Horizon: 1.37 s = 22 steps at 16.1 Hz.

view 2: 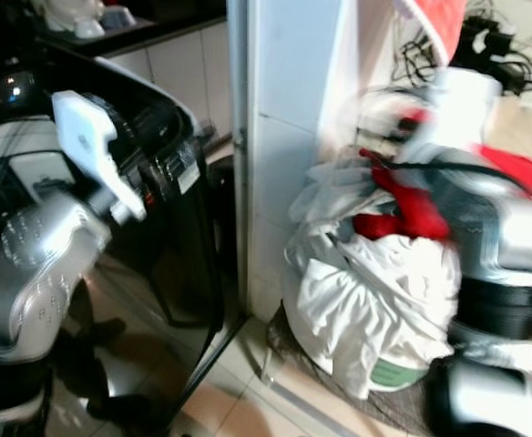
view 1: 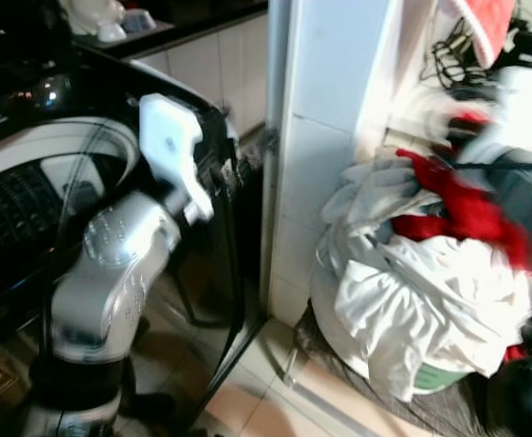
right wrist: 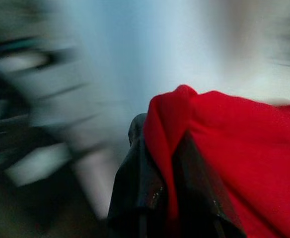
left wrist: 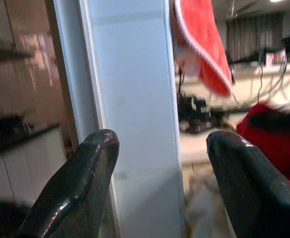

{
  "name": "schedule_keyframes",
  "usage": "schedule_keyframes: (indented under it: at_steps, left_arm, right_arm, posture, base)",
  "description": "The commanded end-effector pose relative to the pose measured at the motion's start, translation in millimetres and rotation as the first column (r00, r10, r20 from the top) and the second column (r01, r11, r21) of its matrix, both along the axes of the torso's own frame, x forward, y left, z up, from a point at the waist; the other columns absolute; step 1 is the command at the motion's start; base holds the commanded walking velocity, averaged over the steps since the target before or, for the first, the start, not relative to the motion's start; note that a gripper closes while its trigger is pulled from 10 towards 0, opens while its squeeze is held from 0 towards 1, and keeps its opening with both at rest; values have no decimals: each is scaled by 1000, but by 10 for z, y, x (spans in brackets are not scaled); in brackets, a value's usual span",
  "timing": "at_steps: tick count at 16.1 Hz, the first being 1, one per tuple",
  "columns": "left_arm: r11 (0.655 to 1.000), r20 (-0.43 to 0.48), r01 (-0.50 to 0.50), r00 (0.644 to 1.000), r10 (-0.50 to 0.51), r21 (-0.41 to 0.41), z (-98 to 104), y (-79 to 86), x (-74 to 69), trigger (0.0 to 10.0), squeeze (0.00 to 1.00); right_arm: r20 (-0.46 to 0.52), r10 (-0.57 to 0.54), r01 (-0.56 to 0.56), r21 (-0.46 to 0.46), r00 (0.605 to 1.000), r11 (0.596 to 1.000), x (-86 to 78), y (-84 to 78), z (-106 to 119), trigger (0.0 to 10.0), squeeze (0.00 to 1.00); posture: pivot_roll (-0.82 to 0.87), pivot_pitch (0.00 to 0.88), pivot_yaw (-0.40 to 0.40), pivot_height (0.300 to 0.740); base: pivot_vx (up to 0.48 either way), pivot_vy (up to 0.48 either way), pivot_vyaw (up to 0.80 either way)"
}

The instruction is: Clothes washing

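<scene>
A heap of white clothes (view 1: 412, 300) fills a basket (view 1: 439, 378) on the floor to the right. A red garment (view 1: 466, 209) lies across its top. My right arm (view 2: 503, 228) is blurred over the heap, and in the right wrist view my right gripper (right wrist: 165, 144) is shut on a fold of the red garment (right wrist: 244, 148). The black top-loading washing machine (view 1: 29, 173) stands on the left. My left arm (view 1: 120, 246) is raised in front of it. My left gripper (left wrist: 160, 144) is open with nothing between its fingers, facing the white pillar (left wrist: 135, 99).
A white tiled pillar (view 1: 321, 137) separates the washer from the laundry heap. A red-and-white cloth (view 1: 489, 23) hangs above the heap beside tangled cables (view 1: 457, 55). A dark counter with white items (view 1: 111, 23) runs behind the washer. Tiled floor (view 1: 257, 401) lies between washer and basket.
</scene>
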State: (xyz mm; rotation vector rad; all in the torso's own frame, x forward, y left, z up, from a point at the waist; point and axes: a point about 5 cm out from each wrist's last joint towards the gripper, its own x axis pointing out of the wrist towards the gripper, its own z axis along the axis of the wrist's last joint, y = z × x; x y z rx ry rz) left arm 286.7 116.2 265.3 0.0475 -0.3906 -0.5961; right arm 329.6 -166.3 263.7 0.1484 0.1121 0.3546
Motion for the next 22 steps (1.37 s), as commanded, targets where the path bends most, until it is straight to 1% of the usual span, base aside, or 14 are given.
schedule_keyframes:
  at_steps: [1,2,3,5,7,8,10,13,14,17,18,19,20,22]
  left_arm:
    - [999,25,33,999,-33,-24,62,-57,-19,10000,1000]
    - [997,37,68,997,-67,-38,88,-94,-46,10000,1000]
    - [992,47,125,991,-124,-34,89,-163,-108,10000,1000]
    - [987,35,157,987,-156,-36,59,-193,-132,10000,1000]
    - [984,2,174,985,-174,-30,-36,-219,-156,10000,1000]
    - [990,-14,133,991,-134,-51,-112,-185,-120,10000,1000]
    - [998,4,48,999,-48,-40,-155,-121,-55,10000,1000]
    - [1000,-6,11,1000,-11,-29,-210,-70,-30,10000,1000]
    - [999,13,2,1000,-2,-48,-185,-87,-13,10000,1000]
    - [994,30,54,998,-51,-92,-145,-164,-19,10000,992]
    - [989,31,97,995,-94,-112,-146,-207,-50,10000,333]
    - [971,28,169,986,-167,-168,-135,-257,-114,10000,51]
    - [945,18,229,973,-232,-234,-136,-276,-172,10000,0]
    - [902,-17,279,954,-301,-329,-202,-223,-234,10000,0]
  right_arm:
    - [21,201,-202,60,979,978,-108,363,113,0,0]
    - [35,257,-259,107,966,960,-140,475,158,0,0]
    - [66,345,-351,210,936,913,-175,642,249,0,0]
    - [71,360,-366,241,930,899,-177,659,270,0,0]
    - [86,393,-400,306,916,864,-196,688,325,0,0]
    - [130,463,-472,418,877,776,-260,724,405,0,0]
    - [133,524,-517,479,841,709,-307,726,409,0,0]
    - [151,594,-574,524,790,630,-378,729,441,0,0]
    - [165,668,-631,546,726,551,-468,771,484,0,0]
    - [152,712,-651,566,686,506,-515,793,459,0,0]
    - [155,718,-651,579,679,491,-519,789,458,0,0]
    - [146,717,-643,585,682,493,-517,777,448,0,0]
    - [128,709,-627,591,694,507,-510,756,436,0,0]
    - [112,697,-606,602,708,519,-498,706,420,0,0]
  posture:
    - [-35,0,-10,740]
    - [-34,0,-11,740]
    - [-31,0,-16,740]
    - [-29,0,-21,740]
    - [-27,0,-27,740]
    - [-27,0,-31,740]
    - [-29,0,-35,740]
    - [-39,0,-36,740]
    - [-40,0,-41,740]
    - [-38,0,-47,740]
    - [-39,0,-46,740]
    - [-41,0,-43,740]
    - [-42,0,-40,740]
    - [-44,0,-39,740]
  base:
    - [0,0,0]
    - [0,0,0]
    - [0,0,0]
    - [0,0,0]
    - [0,0,0]
    - [0,0,0]
    - [0,0,0]
    - [0,0,0]
    - [0,0,0]
    - [0,0,0]
    - [0,0,0]
    - [0,0,0]
    - [0,0,0]
    - [0,0,0]
